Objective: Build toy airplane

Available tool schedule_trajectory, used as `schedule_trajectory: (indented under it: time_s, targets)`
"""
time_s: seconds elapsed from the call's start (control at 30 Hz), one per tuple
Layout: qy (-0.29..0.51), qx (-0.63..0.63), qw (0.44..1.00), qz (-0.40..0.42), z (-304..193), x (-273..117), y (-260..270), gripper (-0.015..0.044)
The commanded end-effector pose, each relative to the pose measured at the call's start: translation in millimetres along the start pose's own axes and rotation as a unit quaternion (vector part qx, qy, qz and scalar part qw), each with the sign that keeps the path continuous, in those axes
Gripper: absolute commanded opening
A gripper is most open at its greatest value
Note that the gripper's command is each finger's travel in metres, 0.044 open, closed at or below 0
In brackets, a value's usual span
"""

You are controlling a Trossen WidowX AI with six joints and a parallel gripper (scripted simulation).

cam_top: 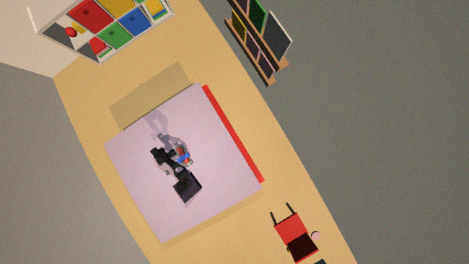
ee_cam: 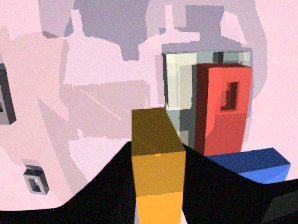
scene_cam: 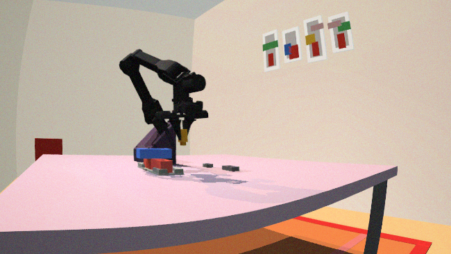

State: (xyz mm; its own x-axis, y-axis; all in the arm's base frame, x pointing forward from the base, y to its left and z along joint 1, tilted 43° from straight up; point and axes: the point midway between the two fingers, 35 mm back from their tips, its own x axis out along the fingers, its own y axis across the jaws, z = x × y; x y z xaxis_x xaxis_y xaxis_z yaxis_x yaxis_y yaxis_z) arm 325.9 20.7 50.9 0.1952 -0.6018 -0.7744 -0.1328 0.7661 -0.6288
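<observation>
The red fuselage (cam_top: 180, 150) (scene_cam: 163, 165) (ee_cam: 222, 131) lies in the grey-green jig cradle (scene_cam: 161, 171) (ee_cam: 179, 85) and looks flat. The blue wing (cam_top: 183, 158) (scene_cam: 153, 153) (ee_cam: 265, 172) lies across the top of the fuselage; its tab is hidden. An open socket (ee_cam: 229, 96) shows in the fuselage top near its end. My gripper (scene_cam: 183, 136) (ee_cam: 150, 145) is shut on the yellow tail fin (scene_cam: 183, 139) (ee_cam: 159, 172). It holds the fin upright, narrow tab down, above the table, beside the jig and apart from the fuselage.
Two small dark holders stand on the pink table (cam_top: 216, 173) (scene_cam: 87, 198): a smaller one (scene_cam: 207, 165) (ee_cam: 36, 180) and a larger one (scene_cam: 230, 168) (ee_cam: 6, 95). The arm's dark base (cam_top: 187, 187) stands close to the jig.
</observation>
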Motion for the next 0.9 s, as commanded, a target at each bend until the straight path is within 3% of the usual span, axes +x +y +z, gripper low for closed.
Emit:
schedule_trajectory:
  time_s: [0.0, 0.77, 0.87]
  targets:
    - [-0.003, 0.0, 1.0, -0.006, 3.9, 0.8, -12.1, 0.0]
    - [0.003, -0.008, 0.999, -0.032, 5.5, 10.0, -77.5, 0.0]
    - [0.003, -0.008, 0.999, -0.032, 5.3, 10.1, -77.8, 0.0066]
